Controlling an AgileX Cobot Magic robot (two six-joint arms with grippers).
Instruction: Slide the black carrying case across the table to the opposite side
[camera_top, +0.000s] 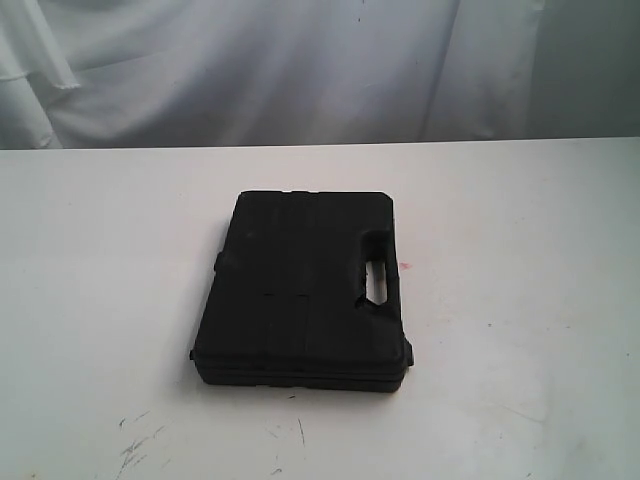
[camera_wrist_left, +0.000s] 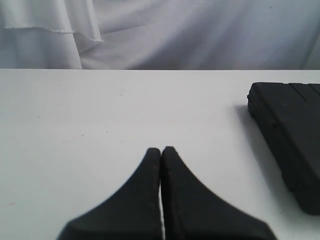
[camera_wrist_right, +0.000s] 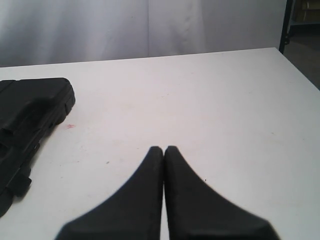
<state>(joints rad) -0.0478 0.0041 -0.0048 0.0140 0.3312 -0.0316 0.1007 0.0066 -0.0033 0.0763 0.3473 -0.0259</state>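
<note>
The black carrying case (camera_top: 308, 288) lies flat near the middle of the white table (camera_top: 90, 300), its handle cut-out (camera_top: 378, 281) on the right side. Neither arm shows in the exterior view. In the left wrist view my left gripper (camera_wrist_left: 161, 150) is shut and empty above bare tabletop, with a corner of the case (camera_wrist_left: 292, 135) off to one side and apart from it. In the right wrist view my right gripper (camera_wrist_right: 164, 149) is shut and empty too, with the case (camera_wrist_right: 27, 117) lying apart from it at the frame's edge.
A white cloth backdrop (camera_top: 300, 60) hangs behind the table's far edge. A small red speck (camera_top: 405, 265) marks the tabletop just right of the case; dark scratches (camera_top: 135, 450) mark the front left. The table's side edge (camera_wrist_right: 300, 70) and a dark stand (camera_wrist_right: 286, 25) show in the right wrist view.
</note>
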